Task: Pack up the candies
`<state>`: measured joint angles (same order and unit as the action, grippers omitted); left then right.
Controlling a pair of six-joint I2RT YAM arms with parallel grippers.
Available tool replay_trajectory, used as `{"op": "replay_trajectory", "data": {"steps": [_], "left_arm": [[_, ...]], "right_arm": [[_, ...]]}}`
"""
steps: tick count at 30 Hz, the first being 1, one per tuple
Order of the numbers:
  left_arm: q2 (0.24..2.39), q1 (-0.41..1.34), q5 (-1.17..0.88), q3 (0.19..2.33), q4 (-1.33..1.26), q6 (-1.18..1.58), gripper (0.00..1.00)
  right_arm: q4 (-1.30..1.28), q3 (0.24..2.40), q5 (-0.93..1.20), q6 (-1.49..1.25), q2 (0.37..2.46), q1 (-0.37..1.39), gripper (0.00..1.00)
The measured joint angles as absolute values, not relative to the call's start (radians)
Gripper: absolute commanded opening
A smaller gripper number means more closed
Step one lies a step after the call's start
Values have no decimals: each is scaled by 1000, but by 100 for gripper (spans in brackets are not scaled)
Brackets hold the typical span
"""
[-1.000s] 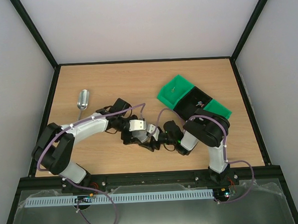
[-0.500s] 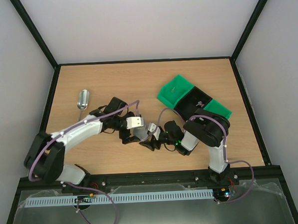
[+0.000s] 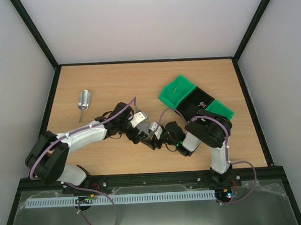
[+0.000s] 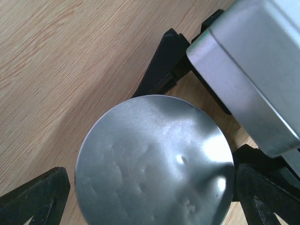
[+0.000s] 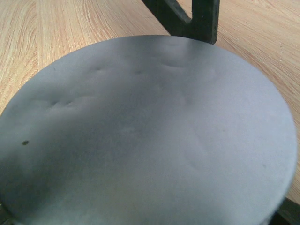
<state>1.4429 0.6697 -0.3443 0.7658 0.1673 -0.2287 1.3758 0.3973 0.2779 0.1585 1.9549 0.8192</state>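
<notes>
A round silver tin top (image 4: 154,164) with small dents sits between my left gripper (image 4: 154,192), whose black fingers (image 4: 42,192) stand wide, one against each side of it. The same disc (image 5: 140,131) fills the right wrist view and hides the right gripper's own fingers. In the top view both grippers meet at mid-table, left (image 3: 141,132) and right (image 3: 154,141), and cover the tin. A few tiny candies (image 3: 175,89) show in the green bin (image 3: 182,93), and another speck (image 3: 201,105) in the black bin (image 3: 195,101).
The metal scoop (image 3: 83,102) lies on the table at the left, apart from both arms. A second green piece (image 3: 220,109) lies beside the black bin at the right. The right wrist's silver housing (image 4: 253,70) hangs just over the tin.
My left arm has swung in, its elbow dropping left and its wrist turning and shifting slightly right and back toward the right gripper. The right arm has stayed still.
</notes>
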Motion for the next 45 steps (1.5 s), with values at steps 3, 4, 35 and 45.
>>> {"op": "replay_trajectory", "data": {"steps": [3,4,35,45], "left_arm": [[1452,693,-313,757,148,-198,100],[1455,699,-304,754,142,-193,99],[1554,606,-520,888,393,-823,99],[1398,703,-376,740,170,-355,100]], "right_arm": [[1377,397,274,157,1955,820,52],[1377,397,274,157,1955,820,53],[1412,364,326,169,1952,830,47],[1409,375,266,149,1955,829,47]]}}
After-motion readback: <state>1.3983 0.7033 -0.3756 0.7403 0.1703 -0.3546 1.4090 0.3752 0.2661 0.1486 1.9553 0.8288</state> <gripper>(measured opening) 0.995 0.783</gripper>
